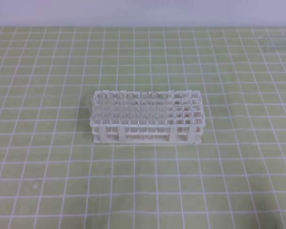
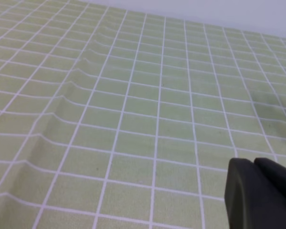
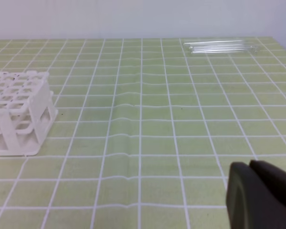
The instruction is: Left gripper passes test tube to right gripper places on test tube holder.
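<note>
The white test tube holder [image 1: 183,136] stands in the middle of the green grid mat, and its right end shows in the right wrist view [image 3: 35,112]. Several clear tubes [image 1: 128,107] stand upright in its left and middle holes. Loose clear test tubes [image 3: 219,46] lie side by side at the mat's far right edge; I cannot tell which one the task means. The left gripper [image 2: 251,163] shows only as black fingers pressed together over bare mat. The right gripper [image 3: 249,165] looks the same, shut and holding nothing. Neither gripper appears in the exterior view.
The green mat [image 1: 143,191] with its white grid covers the table up to a pale wall at the back. Raised wrinkles [image 2: 62,100] run across the mat in the left wrist view. The holder's right-hand holes [image 1: 188,107] hold no tubes.
</note>
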